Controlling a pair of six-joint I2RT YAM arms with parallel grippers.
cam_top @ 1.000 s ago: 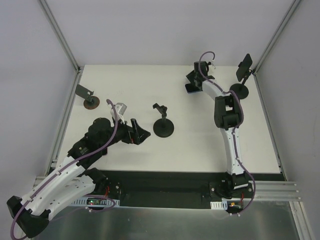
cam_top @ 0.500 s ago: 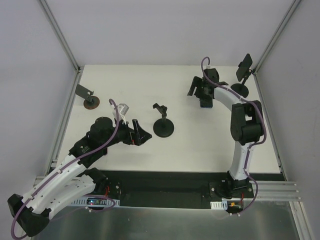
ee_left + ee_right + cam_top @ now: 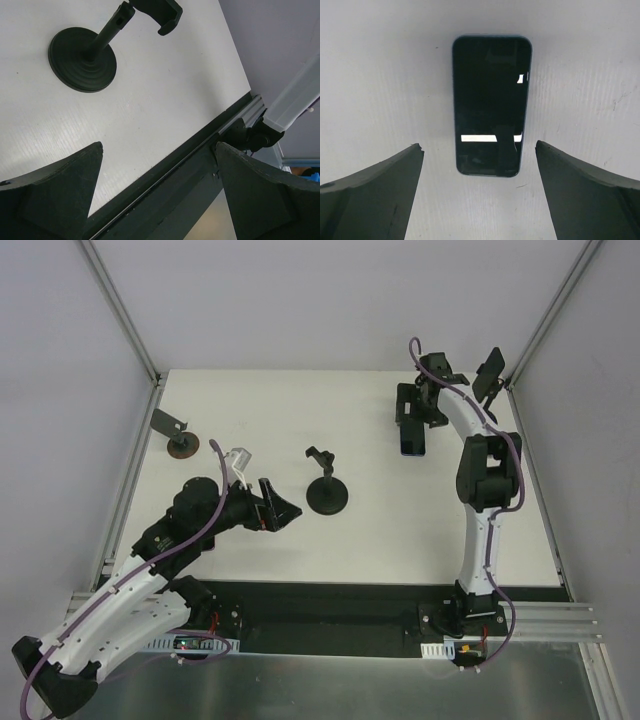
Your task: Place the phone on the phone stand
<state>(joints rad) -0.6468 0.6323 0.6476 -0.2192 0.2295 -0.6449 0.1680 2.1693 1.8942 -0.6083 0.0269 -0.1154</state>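
The glossy black phone (image 3: 491, 105), a rounded slab, lies flat on the matte white worktop (image 3: 380, 75) beneath the spread right fingers (image 3: 375, 195). The left fingers (image 3: 50, 190) gape too, near a round-based black stand (image 3: 82, 59).

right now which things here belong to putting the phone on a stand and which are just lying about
Job: phone, lying flat; open right gripper over it; middle stand, likely target.
Lying about: far-right black stand; far-left stand.
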